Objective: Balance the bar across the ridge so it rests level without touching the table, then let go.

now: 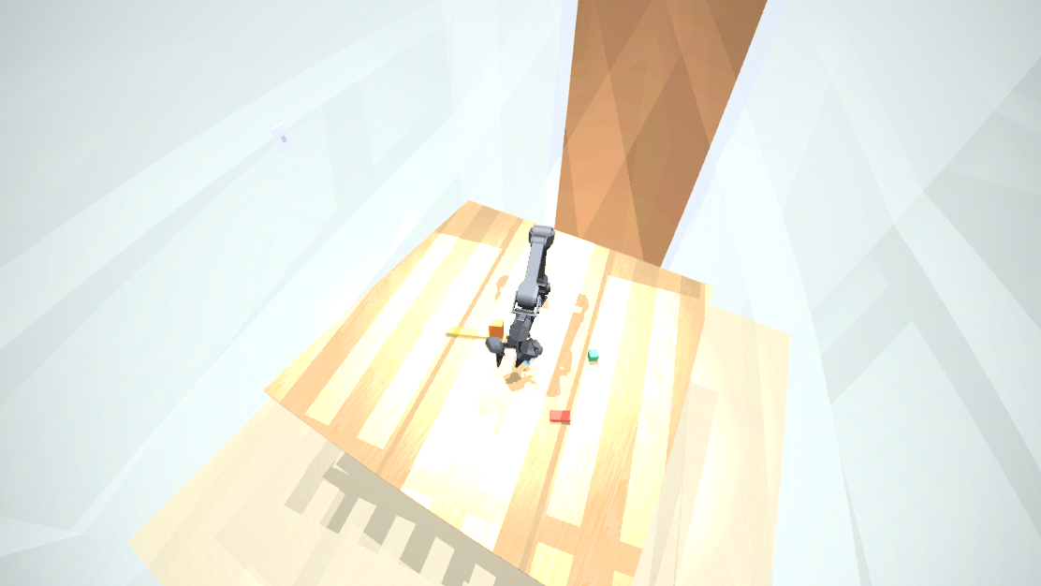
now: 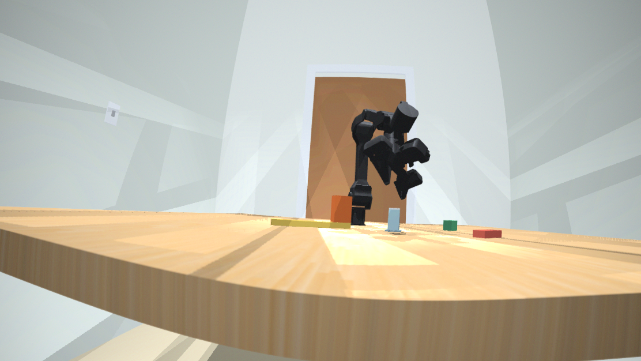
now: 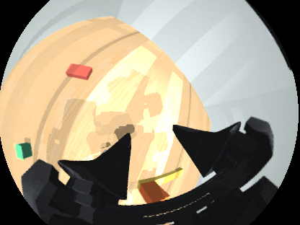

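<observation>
The yellow bar (image 1: 466, 334) (image 2: 300, 222) (image 3: 173, 175) lies flat on the table (image 1: 436, 451) (image 2: 358, 278); one end is close beside an orange block. The ridge, a small light blue piece (image 2: 393, 220), stands upright on the table to the right of the bar in the exterior view; the gripper mostly covers it in the top view, and a black finger mostly hides it in the wrist view. My gripper (image 1: 508, 364) (image 2: 395, 191) (image 3: 152, 132) is open and empty, with its fingertips above the table near the ridge.
The tall orange block (image 1: 495, 329) (image 2: 340, 208) (image 3: 153, 192) stands right at the bar's end. A green cube (image 1: 593, 355) (image 2: 449, 225) (image 3: 24, 151) and a flat red block (image 1: 560, 416) (image 2: 487, 233) (image 3: 79, 71) lie to the right of the ridge in the exterior view.
</observation>
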You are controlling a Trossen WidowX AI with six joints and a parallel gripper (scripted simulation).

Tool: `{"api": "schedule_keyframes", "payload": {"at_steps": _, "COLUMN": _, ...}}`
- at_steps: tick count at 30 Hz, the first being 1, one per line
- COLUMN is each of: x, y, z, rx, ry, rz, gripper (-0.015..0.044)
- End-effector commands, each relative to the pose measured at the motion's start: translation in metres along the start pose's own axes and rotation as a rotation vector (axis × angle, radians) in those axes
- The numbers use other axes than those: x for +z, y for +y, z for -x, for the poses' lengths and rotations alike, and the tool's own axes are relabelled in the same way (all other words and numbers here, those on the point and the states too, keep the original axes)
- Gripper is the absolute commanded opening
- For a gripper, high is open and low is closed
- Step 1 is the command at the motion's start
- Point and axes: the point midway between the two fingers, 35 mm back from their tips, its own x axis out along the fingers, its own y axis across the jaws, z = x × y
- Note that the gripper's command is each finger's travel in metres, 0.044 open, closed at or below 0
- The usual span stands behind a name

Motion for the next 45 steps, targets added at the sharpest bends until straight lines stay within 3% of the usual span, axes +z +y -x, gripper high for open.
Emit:
{"api": "schedule_keyframes", "payload": {"at_steps": 1, "x": -0.013, "y": -0.016, "z": 0.003, "rx": 0.015, "ry": 0.045, "rz": -0.161, "gripper": 0.0315}}
{"api": "schedule_keyframes", "payload": {"at_steps": 23, "x": -0.105, "y": -0.074, "z": 0.035, "rx": 0.026, "ry": 0.349, "rz": -1.072, "gripper": 0.0315}}
{"api": "schedule_keyframes", "payload": {"at_steps": 45, "x": -0.184, "y": -0.095, "z": 0.094, "rx": -0.080, "ry": 0.653, "rz": -1.946, "gripper": 0.0315}}
